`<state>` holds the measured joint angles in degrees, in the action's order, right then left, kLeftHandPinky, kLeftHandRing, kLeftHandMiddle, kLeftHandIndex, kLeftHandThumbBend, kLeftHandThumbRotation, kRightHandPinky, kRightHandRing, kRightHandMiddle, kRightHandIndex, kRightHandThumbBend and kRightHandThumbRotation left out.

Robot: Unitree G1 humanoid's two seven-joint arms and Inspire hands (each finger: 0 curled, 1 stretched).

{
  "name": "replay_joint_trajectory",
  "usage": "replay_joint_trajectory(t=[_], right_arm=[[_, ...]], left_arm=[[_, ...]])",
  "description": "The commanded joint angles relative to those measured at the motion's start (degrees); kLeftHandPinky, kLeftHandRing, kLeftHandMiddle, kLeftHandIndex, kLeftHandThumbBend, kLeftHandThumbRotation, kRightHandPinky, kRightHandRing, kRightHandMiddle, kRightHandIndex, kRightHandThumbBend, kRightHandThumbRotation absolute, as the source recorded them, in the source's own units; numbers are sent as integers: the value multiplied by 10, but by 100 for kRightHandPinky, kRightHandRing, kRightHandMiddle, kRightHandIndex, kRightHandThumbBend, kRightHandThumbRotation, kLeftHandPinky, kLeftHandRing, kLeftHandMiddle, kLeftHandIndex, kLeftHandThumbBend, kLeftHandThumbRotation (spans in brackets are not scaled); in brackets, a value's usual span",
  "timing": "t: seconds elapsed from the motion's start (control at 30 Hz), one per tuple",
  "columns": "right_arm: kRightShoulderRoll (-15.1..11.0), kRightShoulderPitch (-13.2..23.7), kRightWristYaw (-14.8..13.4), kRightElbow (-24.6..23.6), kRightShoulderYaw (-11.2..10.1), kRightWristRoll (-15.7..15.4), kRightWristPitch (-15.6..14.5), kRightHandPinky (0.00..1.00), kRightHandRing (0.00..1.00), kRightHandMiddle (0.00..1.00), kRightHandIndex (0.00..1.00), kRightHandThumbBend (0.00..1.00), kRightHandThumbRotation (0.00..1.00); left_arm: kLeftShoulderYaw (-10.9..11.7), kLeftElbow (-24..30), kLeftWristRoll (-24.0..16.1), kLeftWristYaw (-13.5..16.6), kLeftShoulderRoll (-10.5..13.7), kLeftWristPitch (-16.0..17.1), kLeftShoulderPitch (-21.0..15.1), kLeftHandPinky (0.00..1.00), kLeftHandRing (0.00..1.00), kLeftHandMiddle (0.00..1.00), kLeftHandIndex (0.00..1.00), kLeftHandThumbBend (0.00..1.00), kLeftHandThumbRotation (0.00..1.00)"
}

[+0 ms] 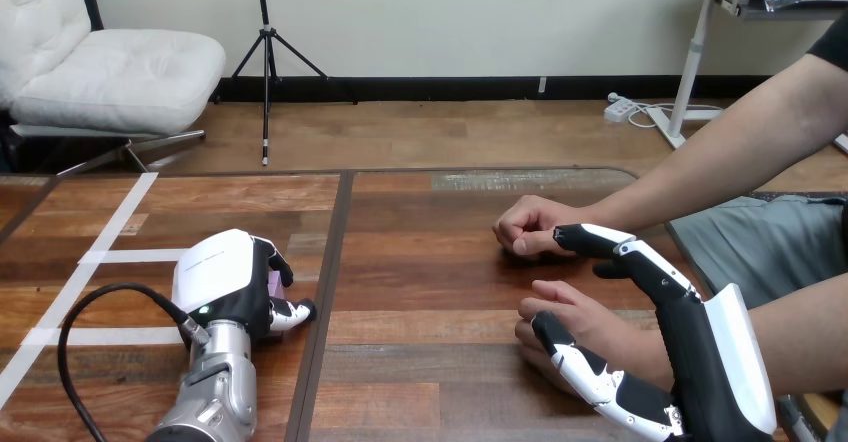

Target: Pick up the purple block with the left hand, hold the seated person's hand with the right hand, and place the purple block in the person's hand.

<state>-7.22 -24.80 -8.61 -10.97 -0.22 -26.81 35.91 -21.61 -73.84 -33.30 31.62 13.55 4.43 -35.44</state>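
- The right hand [712, 367] was held above the near right of the table [430, 272], open near the person's hands. Its thumb [590, 374] was on the near side and its fingers [620, 247] arched on the far side.
- Farther back at the left, the left hand [225, 272] rested palm down, with its fingers curled over the purple block [273, 284]. The block sat on the table, showing just a sliver beneath them.
- Beyond the right hand, the person's farther hand [530, 224] rested on the table in a loose fist.

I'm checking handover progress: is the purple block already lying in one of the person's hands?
No, the left hand has its fingers curled round the purple block on the table, apart from the person's hands.
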Motion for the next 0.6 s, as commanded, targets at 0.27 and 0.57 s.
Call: replay_joint_trajectory(t=[0.27,0.57], right_arm=[[-6,17,-1,-27,-1,10,4,72,77,76,74,49,32],[-5,18,-3,-26,-1,7,5,72,77,76,74,49,32]], left_arm=[[7,-9,9,-12,14,7,-14,43,47,51,50,63,0],[5,-10,13,-11,15,12,-12,43,47,51,50,65,0]])
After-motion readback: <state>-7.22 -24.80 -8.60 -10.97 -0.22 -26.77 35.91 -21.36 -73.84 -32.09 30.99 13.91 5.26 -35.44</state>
